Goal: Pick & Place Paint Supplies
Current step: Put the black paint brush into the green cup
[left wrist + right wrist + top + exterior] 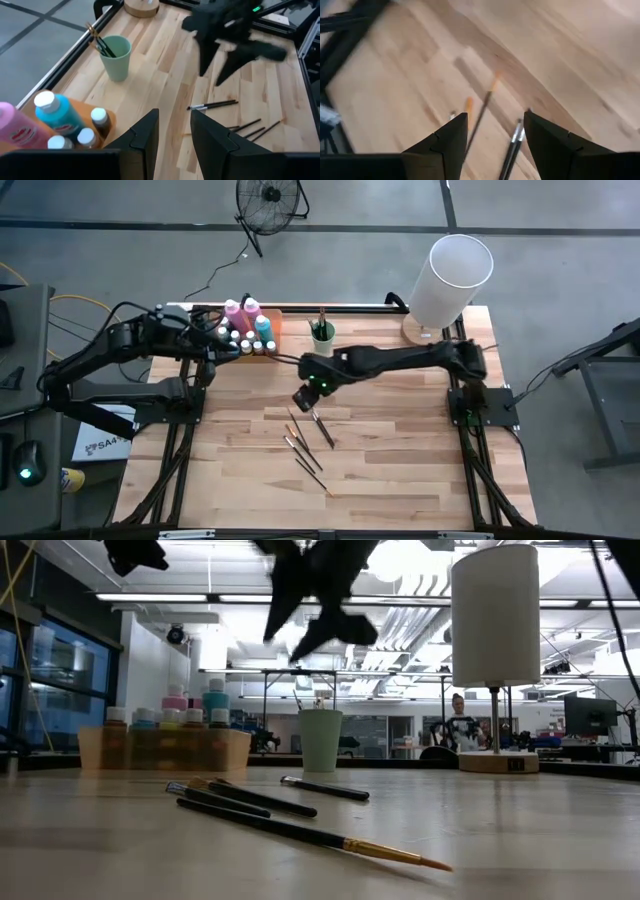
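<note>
Several thin dark-handled brushes [305, 445] lie flat on the wooden table's middle, also in the low view [300, 832]. My right gripper [305, 398] hangs open above their far ends, and two brushes [512, 145] show below its fingers, which touch nothing. Small paint bottles with pale caps and taller pink and blue bottles [250, 325] stand in the orange tray [272, 330] at the far left. My left gripper [174, 132] hovers by the tray's left end, raised, open with nothing between its fingers. More brushes stand in the green cup [322, 333].
A tall white cylinder on a round wooden base [450, 275] stands at the far right corner. The green cup [320, 740] is right of the tray. Bare wood lies near the front edge [400, 480] and on the right.
</note>
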Motion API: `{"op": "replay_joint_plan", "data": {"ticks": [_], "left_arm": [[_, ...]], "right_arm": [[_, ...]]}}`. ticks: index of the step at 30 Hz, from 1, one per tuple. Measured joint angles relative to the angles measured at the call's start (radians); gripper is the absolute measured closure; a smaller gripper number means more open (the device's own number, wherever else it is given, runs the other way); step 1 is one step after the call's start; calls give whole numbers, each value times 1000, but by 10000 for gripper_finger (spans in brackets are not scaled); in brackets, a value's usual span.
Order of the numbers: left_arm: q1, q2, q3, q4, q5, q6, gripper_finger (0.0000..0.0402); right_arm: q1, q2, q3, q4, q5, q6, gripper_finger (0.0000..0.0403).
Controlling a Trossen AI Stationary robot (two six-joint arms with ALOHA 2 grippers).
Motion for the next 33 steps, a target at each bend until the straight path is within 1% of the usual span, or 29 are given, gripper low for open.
{"op": "replay_joint_plan", "data": {"ticks": [5, 8, 14, 18, 23, 26, 31, 33], "left_arm": [[0, -8, 0, -19, 0, 0, 291], [0, -8, 0, -31, 0, 0, 291], [0, -8, 0, -37, -1, 0, 291], [0, -8, 0, -48, -1, -1, 291], [0, -8, 0, -73, -1, -1, 291], [0, -8, 0, -73, -1, -1, 291], [0, -8, 0, -71, -2, -1, 291], [0, -8, 0, -71, -3, -1, 291]], "right_arm": [[-46, 105, 9, -33, -71, 91, 215], [-61, 157, 9, -35, -120, 83, 215], [-51, 209, 9, -39, -132, 60, 215], [-28, 214, 10, -15, -71, 54, 215], [-23, 232, 14, -18, -21, 54, 215], [-25, 243, 12, -40, -3, 59, 215], [-24, 242, 13, -9, 52, 26, 215], [-24, 242, 12, -2, 56, 19, 215]]}}
